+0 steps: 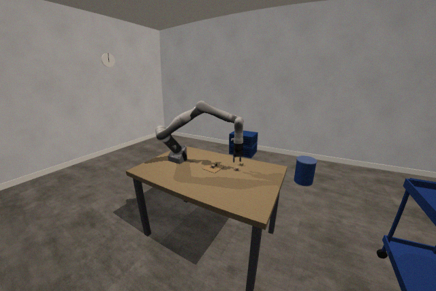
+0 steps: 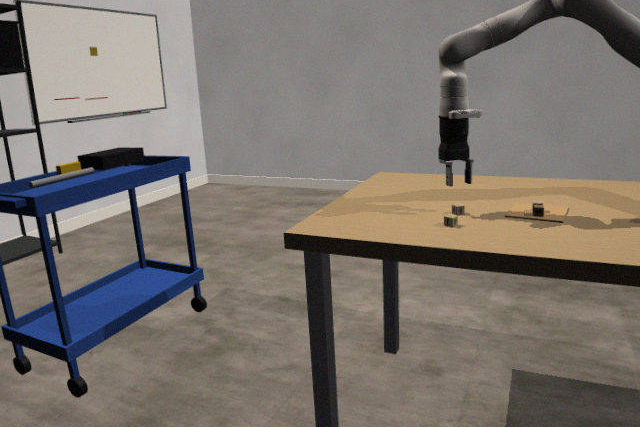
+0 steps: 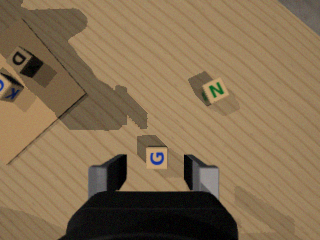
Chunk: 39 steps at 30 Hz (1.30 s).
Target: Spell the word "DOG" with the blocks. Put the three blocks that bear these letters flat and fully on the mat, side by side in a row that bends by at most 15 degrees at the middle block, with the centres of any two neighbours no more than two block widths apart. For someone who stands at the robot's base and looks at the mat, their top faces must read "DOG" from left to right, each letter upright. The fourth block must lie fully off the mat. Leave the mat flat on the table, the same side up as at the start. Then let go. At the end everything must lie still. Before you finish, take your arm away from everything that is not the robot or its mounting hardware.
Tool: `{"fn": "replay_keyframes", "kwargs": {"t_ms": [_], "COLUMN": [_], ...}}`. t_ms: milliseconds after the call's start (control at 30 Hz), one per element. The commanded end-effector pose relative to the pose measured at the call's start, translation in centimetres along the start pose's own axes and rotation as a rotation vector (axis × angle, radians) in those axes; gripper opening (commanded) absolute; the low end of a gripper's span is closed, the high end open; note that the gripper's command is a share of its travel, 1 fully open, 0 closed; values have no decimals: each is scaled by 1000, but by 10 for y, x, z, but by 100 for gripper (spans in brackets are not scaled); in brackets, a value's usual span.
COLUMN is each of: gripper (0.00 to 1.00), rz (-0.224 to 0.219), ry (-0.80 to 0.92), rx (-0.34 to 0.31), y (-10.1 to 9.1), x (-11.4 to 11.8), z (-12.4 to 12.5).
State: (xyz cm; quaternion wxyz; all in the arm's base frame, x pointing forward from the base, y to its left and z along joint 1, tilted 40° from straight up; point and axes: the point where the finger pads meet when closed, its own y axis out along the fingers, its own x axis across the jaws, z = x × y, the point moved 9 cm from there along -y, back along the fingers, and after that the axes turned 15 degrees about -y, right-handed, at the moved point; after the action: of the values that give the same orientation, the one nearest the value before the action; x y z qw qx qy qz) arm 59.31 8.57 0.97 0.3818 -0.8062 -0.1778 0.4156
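The gripper (image 1: 236, 161) (image 2: 459, 184) (image 3: 155, 166) hangs spread and unloaded above the G block (image 1: 236, 169) (image 2: 458, 209) (image 3: 157, 158), which sits off the mat (image 1: 212, 170) (image 2: 557, 214) (image 3: 30, 125). With D (image 1: 215, 164) (image 2: 538, 209) (image 3: 18, 58) and O (image 1: 212, 166) (image 3: 4, 86) on it, fetching G seems in hand: descend straight, then grasp.

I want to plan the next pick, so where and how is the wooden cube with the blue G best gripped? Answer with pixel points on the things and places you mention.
Probably by two opposite upright sides, from straight above: the small wooden cube with blue G (image 3: 157, 158) lies flat, its sides squared to the open fingers.
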Motion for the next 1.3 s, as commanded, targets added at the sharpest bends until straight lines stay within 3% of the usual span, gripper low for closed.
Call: {"fn": "replay_keyframes", "kwargs": {"t_ms": [0,1267], "gripper": [100,100], "rz": [-2,-1], "ry": [0,0], "rx": [-1,-1], "y": [0,45], "x": [0,1], "z": [0,0]}}
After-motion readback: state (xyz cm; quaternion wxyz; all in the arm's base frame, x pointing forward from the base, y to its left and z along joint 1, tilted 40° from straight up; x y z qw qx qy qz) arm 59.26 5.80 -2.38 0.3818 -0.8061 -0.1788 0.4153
